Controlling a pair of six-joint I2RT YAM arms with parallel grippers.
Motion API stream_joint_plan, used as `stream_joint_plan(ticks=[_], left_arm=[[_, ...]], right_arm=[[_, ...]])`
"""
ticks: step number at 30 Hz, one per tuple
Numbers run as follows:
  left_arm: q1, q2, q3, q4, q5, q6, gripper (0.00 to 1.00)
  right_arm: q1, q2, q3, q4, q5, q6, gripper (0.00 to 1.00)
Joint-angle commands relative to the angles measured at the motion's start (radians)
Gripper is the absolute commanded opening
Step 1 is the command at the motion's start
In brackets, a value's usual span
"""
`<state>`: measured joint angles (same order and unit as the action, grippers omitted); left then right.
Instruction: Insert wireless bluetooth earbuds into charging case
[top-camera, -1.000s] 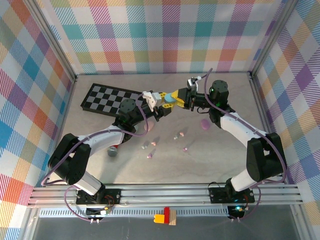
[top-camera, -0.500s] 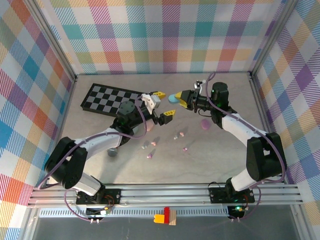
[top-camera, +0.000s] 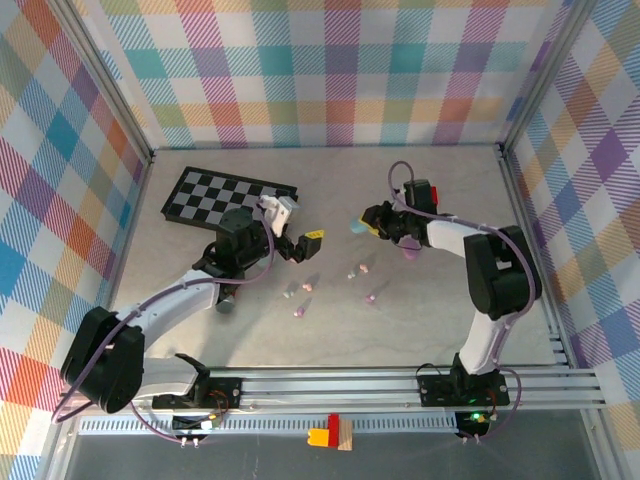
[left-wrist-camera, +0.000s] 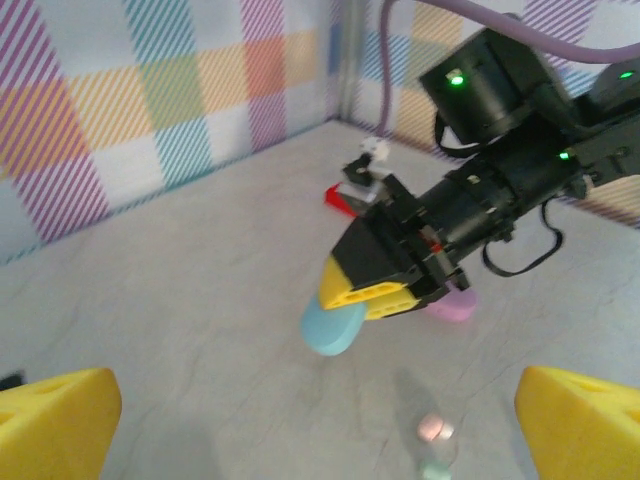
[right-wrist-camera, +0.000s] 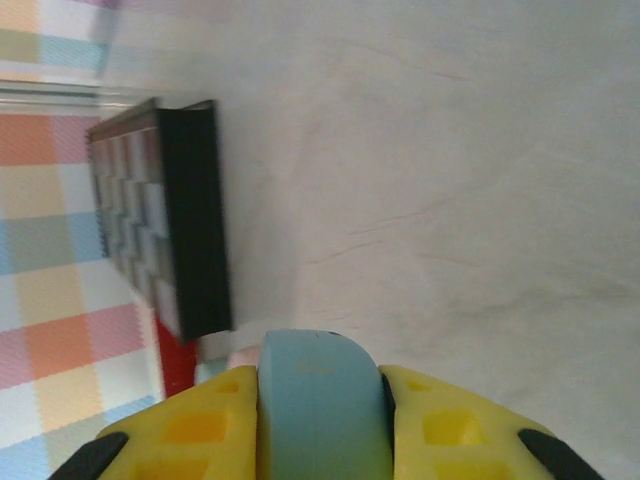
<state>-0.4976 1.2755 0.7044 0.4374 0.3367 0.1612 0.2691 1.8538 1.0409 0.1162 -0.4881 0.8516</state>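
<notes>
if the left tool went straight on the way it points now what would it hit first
Not the blue case pinched in the right tool, which it would pass above; what it would hit first is unclear.

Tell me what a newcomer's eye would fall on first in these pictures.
The pale blue charging case, clamped in the right arm's yellow fingers near the table's middle, stands out first. Next come the left arm's yellow fingers, wide open facing it, and tiny pastel earbuds scattered on the grey table.

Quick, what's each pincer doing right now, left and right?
Left pincer: open, holding nothing.
Right pincer: closed on the blue case.
</notes>
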Motion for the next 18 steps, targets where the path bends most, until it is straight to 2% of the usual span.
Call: stream_joint_plan(ticks=[1,7,14,18], left_arm=[[0.025,-0.029,0.021,-0.15,-0.082,-0.02,1.0],[0.048,0.005,0.103,-0.386,-0.16,0.022,1.0],[0.048,0.098,0.182,-0.531,-0.248,0.06,1.0],[0.047,0.182,0.241,-0.6,-0.287,0.055,0.99]], right_arm=[[-0.001,0.044,0.034,0.006,0.041,-0.018,0.15],[-0.003,0.086,0.025,-0.002,0.087,-0.026,0.22],[-0.019,0.013,0.016,-0.067,0.159,-0.081,0.57],[-0.021,-0.067,0.017,-0.124,0.194,-0.129,0.69]])
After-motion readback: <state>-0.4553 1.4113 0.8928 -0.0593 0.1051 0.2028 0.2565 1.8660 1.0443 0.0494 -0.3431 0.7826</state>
